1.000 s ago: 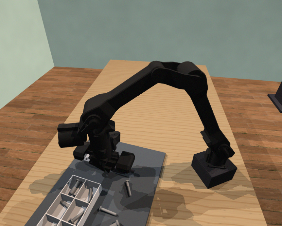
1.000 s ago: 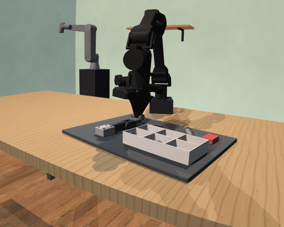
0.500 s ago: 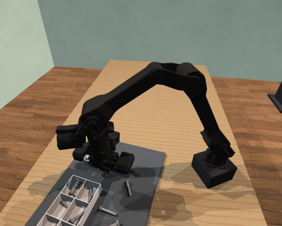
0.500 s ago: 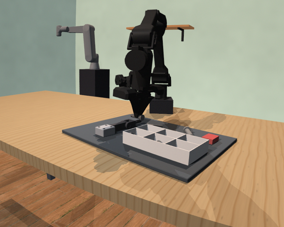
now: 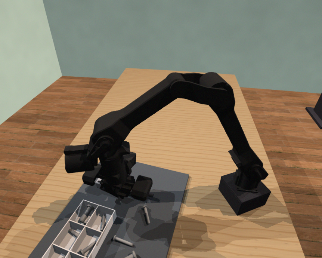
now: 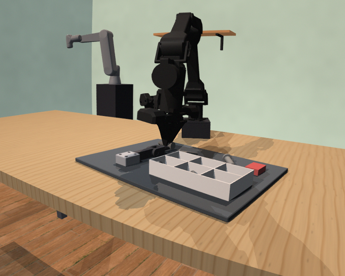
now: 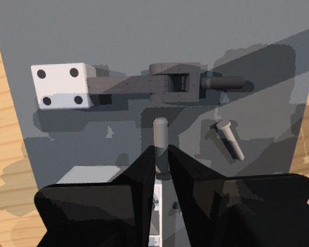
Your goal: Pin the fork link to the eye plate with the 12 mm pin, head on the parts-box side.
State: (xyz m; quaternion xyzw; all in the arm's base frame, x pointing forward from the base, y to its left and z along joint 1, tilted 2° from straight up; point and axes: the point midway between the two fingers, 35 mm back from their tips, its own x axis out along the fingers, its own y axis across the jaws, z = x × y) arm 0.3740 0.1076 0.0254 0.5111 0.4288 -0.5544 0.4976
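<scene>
In the wrist view my gripper (image 7: 161,149) is shut on a grey pin (image 7: 161,133), whose rounded tip points at the fork link (image 7: 177,83). The tip stops a little short of the fork's near cheek. The fork sits around the end of the dark eye plate (image 7: 126,85), which sticks out from a white block with several holes (image 7: 62,86) (image 6: 127,158). In the exterior view the gripper (image 6: 166,143) is low over the grey mat (image 6: 101,161), between the fork (image 6: 157,151) and the white parts box (image 6: 196,178). In the top view the arm hides the fork.
The parts box (image 5: 110,222) holds several pins in its compartments. Loose pins (image 5: 146,214) (image 5: 123,240) (image 7: 230,143) lie on the mat (image 5: 169,180) beside it. A red block (image 6: 255,168) lies at the mat's far end. The arm's base (image 5: 244,194) stands on the table.
</scene>
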